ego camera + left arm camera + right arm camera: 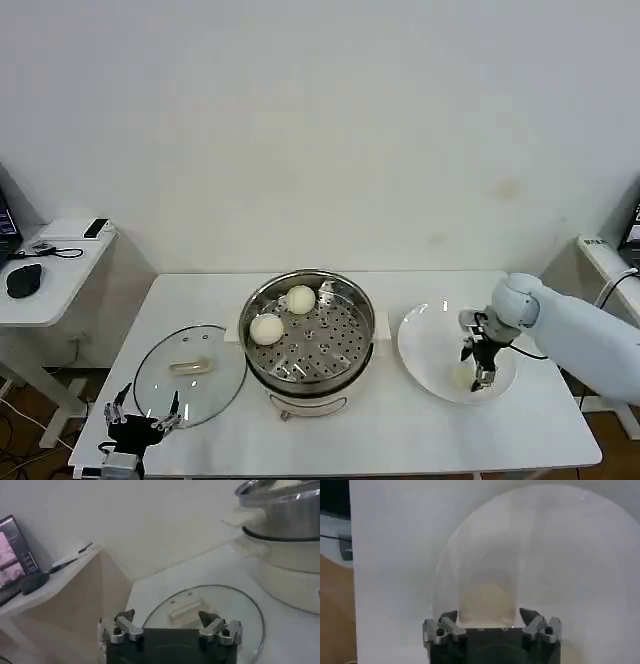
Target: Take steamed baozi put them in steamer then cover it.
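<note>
Right of the steamer, over the white plate, the right end effector points down at a pale baozi lying on the near part of the plate. In the right wrist view its fingers stand spread with the bun in the gap between them, apparently not yet gripped, which suggests it is lining up to pick the bun.

Two baozi already sit in the steamer, toward its rear left over the perforated floor, leaving the near and right parts free for more. The steamer stands on its white pot base at the middle of the bench.

Left of the steamer, the glass cover lies flat on the bench, handle up (out of the loading path, yet close for the last step). The left end effector hovers at the cover's near edge, fingers spread and holding nothing, likely waiting to lift it once loading is done.
</note>
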Action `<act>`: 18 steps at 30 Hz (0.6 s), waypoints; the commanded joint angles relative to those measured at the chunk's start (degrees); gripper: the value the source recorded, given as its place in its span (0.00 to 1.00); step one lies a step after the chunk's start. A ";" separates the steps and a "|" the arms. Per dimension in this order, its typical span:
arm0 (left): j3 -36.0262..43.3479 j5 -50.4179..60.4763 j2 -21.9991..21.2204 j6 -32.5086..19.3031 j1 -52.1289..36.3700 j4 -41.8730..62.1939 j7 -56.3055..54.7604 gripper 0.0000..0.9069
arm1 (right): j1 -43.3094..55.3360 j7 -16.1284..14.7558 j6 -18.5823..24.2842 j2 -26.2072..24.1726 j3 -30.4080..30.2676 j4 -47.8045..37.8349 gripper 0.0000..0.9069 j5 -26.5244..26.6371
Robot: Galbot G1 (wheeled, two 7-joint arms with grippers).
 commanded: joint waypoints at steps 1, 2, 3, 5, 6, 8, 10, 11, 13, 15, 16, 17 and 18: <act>0.11 0.02 0.00 0.01 -0.13 0.25 -0.05 1.00 | -0.03 0.09 -0.07 -0.06 0.13 -0.03 0.71 0.13; 0.20 0.04 0.00 0.00 -0.15 0.21 -0.04 1.00 | -0.04 0.12 -0.11 -0.08 0.21 0.00 0.71 0.16; 0.27 0.06 -0.02 0.01 -0.15 0.12 0.02 1.00 | -0.04 0.08 -0.13 -0.18 0.24 0.11 0.71 0.18; 0.29 0.06 -0.04 0.01 -0.20 0.09 0.03 1.00 | -0.14 0.08 -0.15 -0.17 0.55 0.12 0.71 0.18; 0.29 0.07 -0.03 0.01 -0.21 0.11 0.02 1.00 | -0.22 0.08 -0.20 -0.11 0.97 0.09 0.71 0.24; 0.26 0.07 0.00 0.01 -0.18 0.12 0.03 1.00 | -0.17 0.08 -0.30 -0.08 1.15 0.17 0.71 0.50; 0.22 0.07 0.08 0.01 -0.09 0.11 0.07 1.00 | -0.01 0.07 -0.30 -0.12 1.14 0.25 0.71 0.53; 0.20 0.09 0.09 0.02 -0.07 0.12 0.09 1.00 | 0.27 0.06 -0.33 -0.27 1.14 0.49 0.71 0.71; 0.20 0.07 0.15 0.01 -0.07 0.20 0.10 1.00 | 1.67 -0.08 -0.50 -0.70 1.18 0.99 0.71 1.21; 0.31 0.10 0.16 0.01 -0.22 0.32 0.14 1.00 | 3.88 -0.28 -0.60 -1.20 0.94 1.65 0.71 2.16; 0.42 0.14 0.15 0.02 -0.30 0.35 0.18 1.00 | 5.05 -0.47 -0.67 -1.39 0.53 2.13 0.71 2.60; 0.49 0.14 0.15 0.03 -0.41 0.38 0.21 1.00 | 7.74 -0.60 -0.64 -1.57 0.00 2.73 0.71 3.15; 0.53 0.12 0.14 0.05 -0.50 0.38 0.24 1.00 | 10.14 -0.77 -0.79 -1.67 -0.34 3.39 0.71 3.98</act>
